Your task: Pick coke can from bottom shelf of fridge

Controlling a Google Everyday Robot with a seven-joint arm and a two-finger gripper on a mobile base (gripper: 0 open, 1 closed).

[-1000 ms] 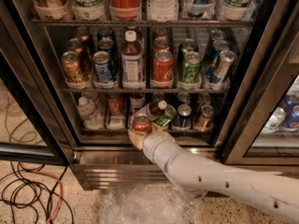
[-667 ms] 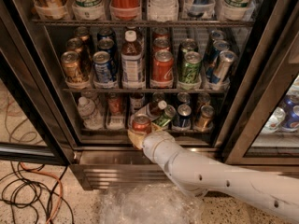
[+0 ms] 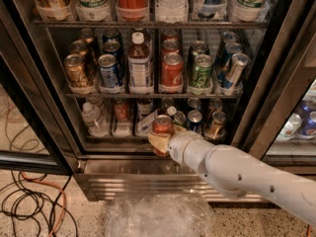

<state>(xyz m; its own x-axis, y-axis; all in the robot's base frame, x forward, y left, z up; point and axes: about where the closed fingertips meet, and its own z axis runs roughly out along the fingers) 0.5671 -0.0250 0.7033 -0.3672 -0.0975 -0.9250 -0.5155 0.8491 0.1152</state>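
Note:
The fridge stands open with black frame and wire shelves full of drinks. My gripper reaches in from the lower right on a white arm and is at the front of the bottom shelf. It is shut on the coke can, a red can with a silver top, held upright just in front of the shelf's front rail. One tan fingertip shows on the can's left side; the other is on its right side, next to the wrist.
The bottom shelf holds a water bottle, small bottles and several cans. The middle shelf holds more cans and a bottle. A steel slatted base panel, crumpled clear plastic and floor cables lie below.

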